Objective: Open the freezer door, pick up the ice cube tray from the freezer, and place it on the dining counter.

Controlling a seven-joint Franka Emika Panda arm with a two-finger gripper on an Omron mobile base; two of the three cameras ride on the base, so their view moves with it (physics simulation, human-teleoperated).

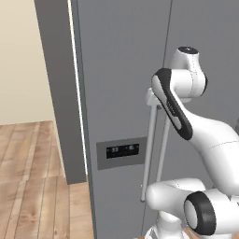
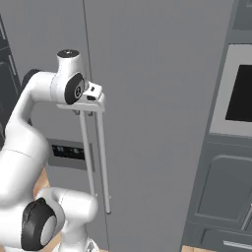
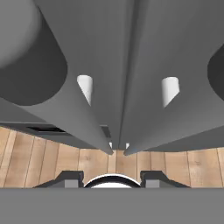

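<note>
Grey and closed, the freezer door [image 1: 119, 93] stands on the left of the fridge front, its dark display panel [image 1: 122, 151] low on the face and its silver bar handle [image 1: 149, 149] just beside the twin handle [image 1: 163, 149] of the plain right door [image 2: 157, 98]. The arm reaches up to the handle tops, where the tool [image 2: 91, 98] sits; its jaws clamp neither bar. With the two bars so close, the tool could catch the wrong handle or both, or slip off the smooth bar on the pull. The door shows no gap yet; the tray stays behind it.
</note>
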